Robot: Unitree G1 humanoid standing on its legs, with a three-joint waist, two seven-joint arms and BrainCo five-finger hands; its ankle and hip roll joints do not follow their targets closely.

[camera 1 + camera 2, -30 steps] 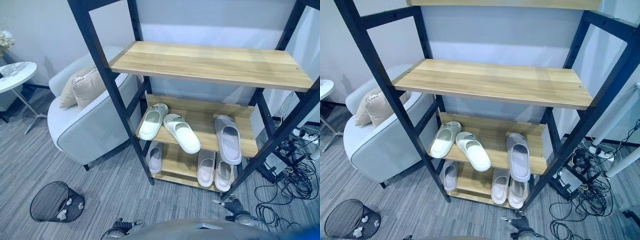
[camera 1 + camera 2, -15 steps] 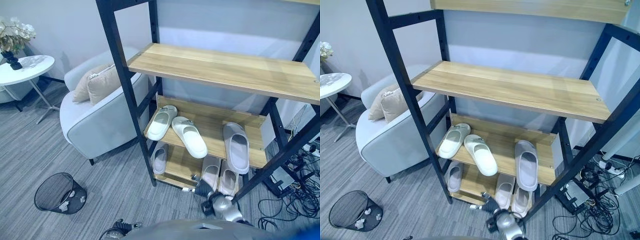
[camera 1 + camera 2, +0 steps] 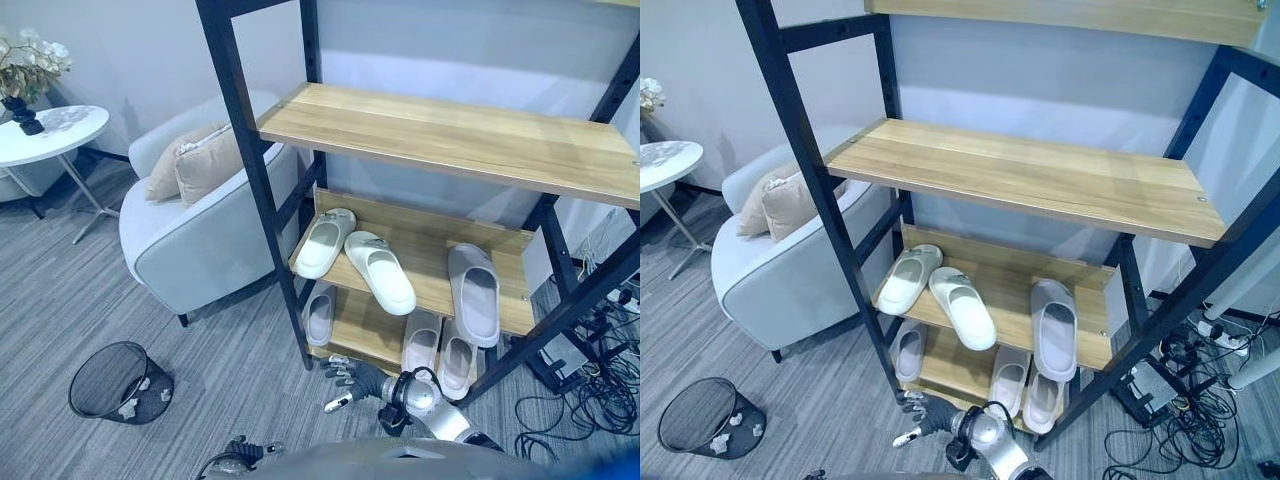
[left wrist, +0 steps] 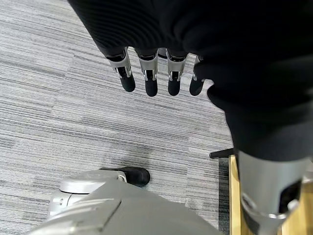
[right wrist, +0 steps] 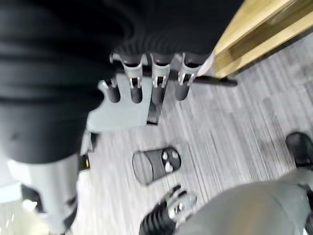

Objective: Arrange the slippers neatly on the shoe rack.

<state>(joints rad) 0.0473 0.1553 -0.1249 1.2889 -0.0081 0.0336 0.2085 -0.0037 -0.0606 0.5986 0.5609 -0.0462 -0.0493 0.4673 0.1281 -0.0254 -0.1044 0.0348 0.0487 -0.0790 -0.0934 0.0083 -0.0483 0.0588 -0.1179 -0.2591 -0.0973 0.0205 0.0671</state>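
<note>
Slippers first: on the middle shelf [image 3: 420, 262] of the shoe rack [image 3: 248, 160], centre of the frame, two white slippers [image 3: 322, 243] sit at the left end, the second white one [image 3: 380, 272] angled across toward the front edge, while a grey slipper [image 3: 474, 294] lies lengthwise at the right. Below, on the bottom shelf [image 3: 362, 325], one pale grey slipper [image 3: 318, 315] is at the left and a pair of pale grey slippers [image 3: 438, 347] sits side by side at the right. The wide shelf above [image 3: 450, 140] carries nothing. Down at the lower centre of the frame the right hand [image 3: 350, 378] hangs above the carpet in front of the rack's bottom shelf, fingers spread and straight, holding nothing. The left hand [image 4: 151, 73] shows over grey carpet in its wrist view, fingers straight and relaxed, nothing held. Out to the left stands a grey armchair [image 3: 190, 250] with a beige cushion [image 3: 195, 165], a round white surface [image 3: 45, 130] in the upper left, and a black mesh bin [image 3: 115, 382] in the lower left.
</note>
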